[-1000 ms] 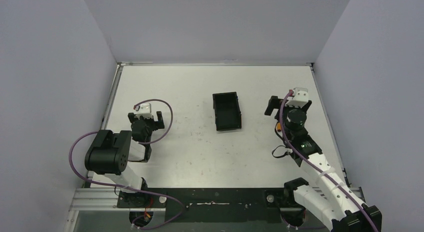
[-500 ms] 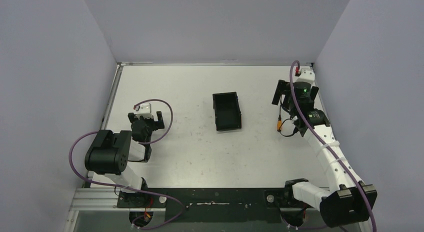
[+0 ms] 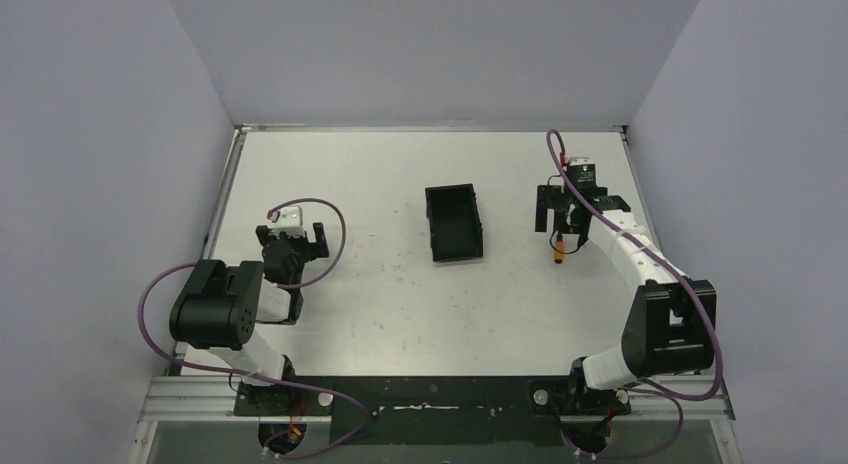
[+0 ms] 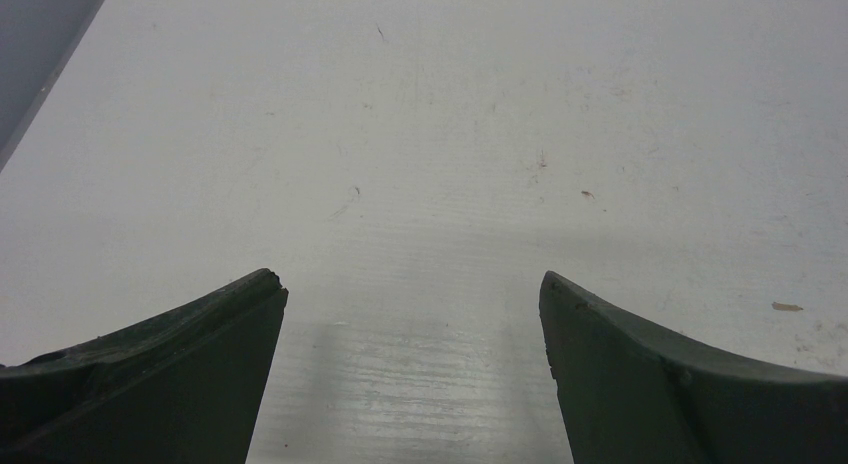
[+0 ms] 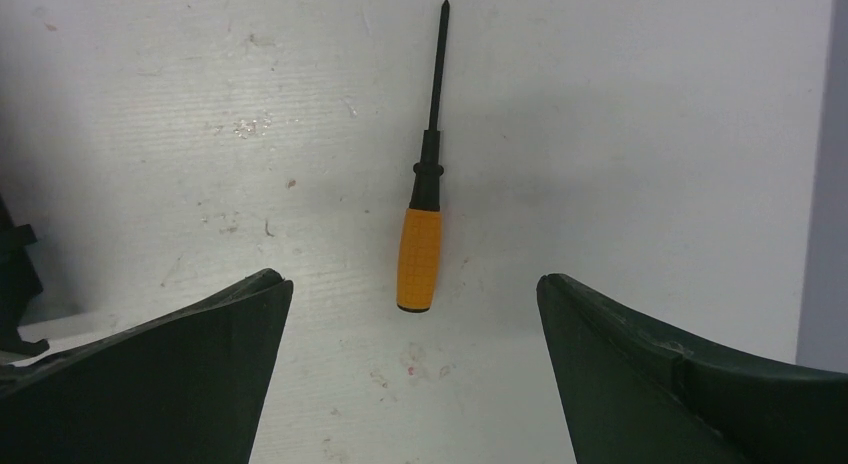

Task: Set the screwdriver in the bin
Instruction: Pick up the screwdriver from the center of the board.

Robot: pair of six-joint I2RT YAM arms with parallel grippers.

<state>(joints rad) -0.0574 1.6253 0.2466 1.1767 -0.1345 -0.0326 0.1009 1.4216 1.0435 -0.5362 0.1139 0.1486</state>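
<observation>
1. The screwdriver [image 5: 419, 252] is lying flat on the white table [image 3: 350, 174], off to the right of the bin [image 3: 455, 224] and clearly apart from it. It's not in the bin yet.
2. In the right wrist view it's sitting pretty much dead centre. The orange handle is pointing back toward the camera and the thin dark shaft is pointing away.
3. The right gripper [image 5: 412, 281] is hanging right over it with its jaws spread wide. One finger is sitting on each side of the handle, and neither one is touching it. So it's released and gripping nothing.
4. From the top camera, the right arm is reaching out along the right side of the table and bending back in, so the gripper is coming down over the screwdriver. Only a bit of orange is peeking out under it there.
5. The bin is sitting open side up around the middle of the table, and nothing is showing inside it.
6. The left gripper [image 4: 411, 279] is parked over on the left side, well away from the bin. Its jaws are also standing apart, with only scuffed tabletop showing between them. It's holding nothing either.
</observation>
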